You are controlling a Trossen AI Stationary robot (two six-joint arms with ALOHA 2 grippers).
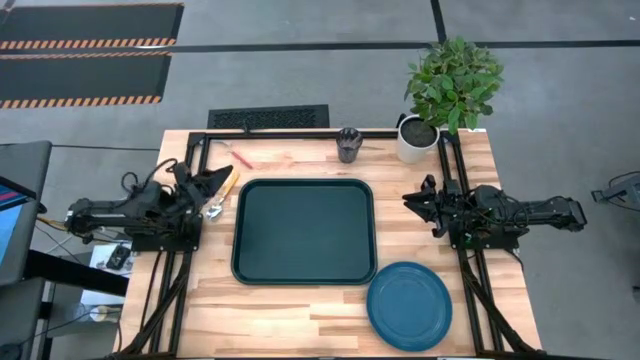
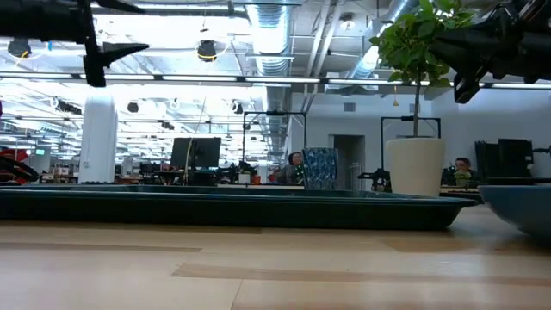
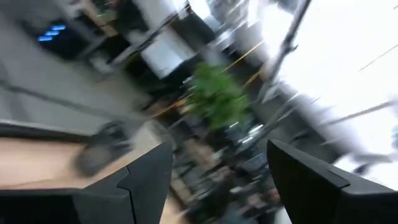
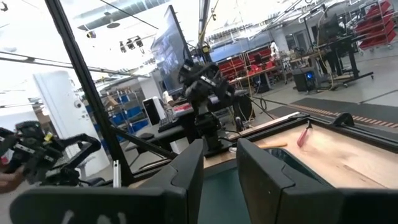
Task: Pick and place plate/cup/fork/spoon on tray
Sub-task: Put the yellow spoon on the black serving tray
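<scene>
1. Across the middle of the high view lies the tray (image 1: 304, 231), dark green, rectangular with rounded corners and a raised edge; nothing rests in it, so by my judgement no part of the task is done.
2. At the lower right of that view the plate (image 1: 408, 305) sits flat on the pale wooden worktop (image 1: 300, 310), just off the tray's corner; it is round, blue and smooth, with a raised rim.
3. Near the top centre, beyond the tray's far edge, stands the cup (image 1: 348, 144), a small dark see-through tumbler, upright.
4. Toward the upper left the fork (image 1: 241, 157) lies on the wood, its red-pink handle showing.
5. Just left of the tray the spoon (image 1: 219, 198) lies with its orange-yellow handle slanting and its shiny bowl lower down, partly under the left arm.
6. Over the spoon, at centre left, the left gripper (image 1: 216, 181) hangs with its fingers spread and nothing between them, probably placed there to take that spoon first.
7. At centre right the right gripper (image 1: 415, 199) waits beside the tray, fingers slightly apart and holding nothing.
8. At the upper right a white pot (image 1: 415, 140) with a leafy plant stands clear of everything.
</scene>
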